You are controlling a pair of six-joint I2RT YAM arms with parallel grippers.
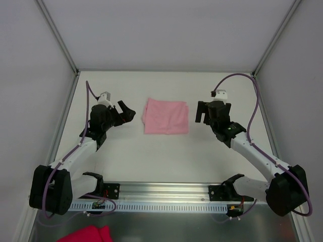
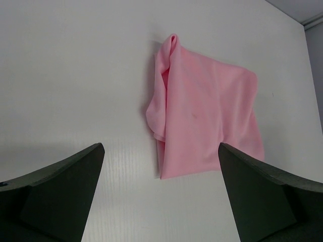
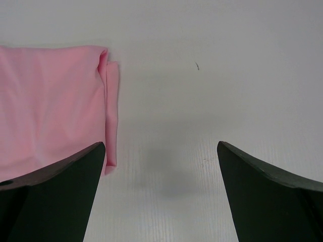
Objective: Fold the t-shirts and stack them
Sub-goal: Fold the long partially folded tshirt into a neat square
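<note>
View from above a white table [image 1: 126, 161], with 6 o'clock at the robot's edge and 12 o'clock at the back wall.

Nearest, at about 7 o'clock and off the table's front edge, lies a lump of deep magenta cloth [image 1: 86, 234]. It is probably part of the folding job. Just beyond it a metal rail [image 1: 161, 194] runs side to side and carries the bases of both arms.

Each arm reaches up and inward from there. The left claw [image 1: 127, 112] hangs at 9 o'clock of the pink t-shirt [image 1: 165, 116], and the right claw [image 1: 199, 115] at 3 o'clock of it. Both are near the shirt but apart from it. Both claws have their fingers spread wide and hold nothing. Placed like this, one on each side, each could take its own edge of the cloth.

The t-shirt lies flat between them, a little toward 12 o'clock of the table's middle. It is folded into a small, roughly square packet. The left wrist camera shows the t-shirt [image 2: 207, 116] ahead of the left claw [image 2: 160, 151], its nearer edge rumpled and bunched. The right wrist camera shows the t-shirt [image 3: 50, 101] at 10 o'clock of the right claw [image 3: 160, 146], with stacked layers showing along its edge.

The fold looks nearly done, though the rumpled side may need tidying.

Farthest, plain grey walls [image 1: 161, 30] close in the table.
</note>
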